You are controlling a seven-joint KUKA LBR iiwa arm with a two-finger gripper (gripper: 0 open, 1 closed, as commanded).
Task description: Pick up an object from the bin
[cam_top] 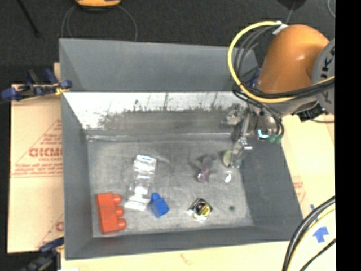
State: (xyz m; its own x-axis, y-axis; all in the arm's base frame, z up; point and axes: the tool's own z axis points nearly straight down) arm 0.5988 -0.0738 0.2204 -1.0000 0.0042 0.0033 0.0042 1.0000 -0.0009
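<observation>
The jaws hang low over the right part of the bin floor, close to the foot of the right wall and about midway between the near and far sides. Whether they are open or closed cannot be told, and nothing can be made out between them. Above them the wrist rises to the orange cover [290, 58] of the arm, ringed by yellow and black cables [240, 44].

Nearest to the jaws, just to their left, lies a small purplish-grey translucent object [204, 171]. A tiny white scrap [228, 178] lies just on the near side of the jaws.

Further toward the near side sits a small black-and-yellow object [199, 209], apart from the others. Left of it is a blue toy block [159, 205], touching the near end of a clear plastic packet [141, 179] that stretches toward the far side. At the near left corner a red toy brick [110, 212] lies well apart from the jaws.

All of these lie loose on the floor of the grey metal bin [169, 72].
</observation>
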